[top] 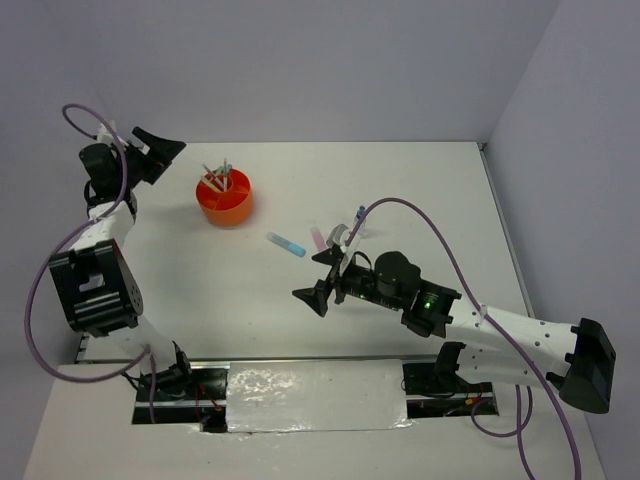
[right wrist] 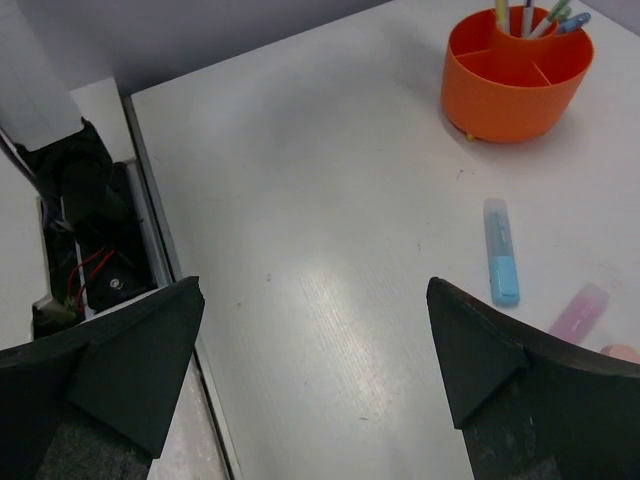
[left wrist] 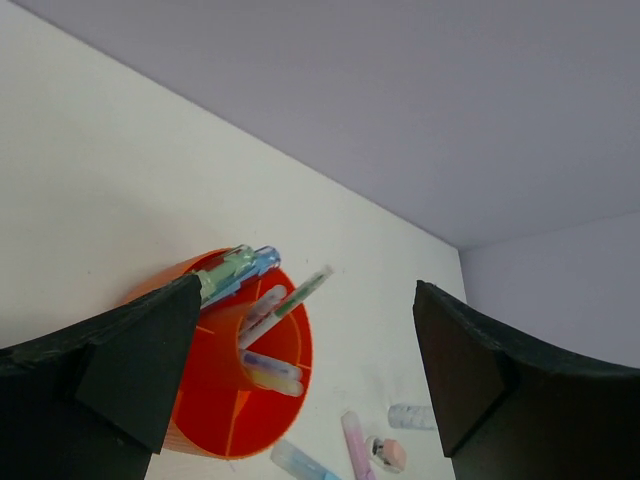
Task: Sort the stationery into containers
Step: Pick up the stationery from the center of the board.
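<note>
Right gripper [top: 320,276]: released, jaws spread wide, nothing between them. It hovers well above the white counter [top: 420,180].

Left gripper [top: 165,157]: also spread wide and empty. It sits at the far left, just beyond the round orange plastic organizer [top: 224,200].

Organizer holds several thin pens [left wrist: 235,268] leaning out of its central ring. Outer compartments look mostly bare from the right wrist view.

Loose on the counter, all but the bottle between organizer and right gripper:
- pastel blue marker [right wrist: 500,250]
- pastel pink marker [right wrist: 578,312], just beside it
- pink eraser block [left wrist: 388,453]
- small clear blue-capped bottle [top: 360,213], farthest right

Key relation: the blue marker is the nearest piece to the right gripper, lying ahead of it on the organizer side. The left gripper is well apart from it, with the organizer between.

In the right wrist view the marker's long axis runs almost straight away from the camera, so the jaws' closing line already crosses it. It lies off-centre, toward the right-hand finger.

Judgement: the right arm takes it, shifting sideways to centre, then descending.
</note>
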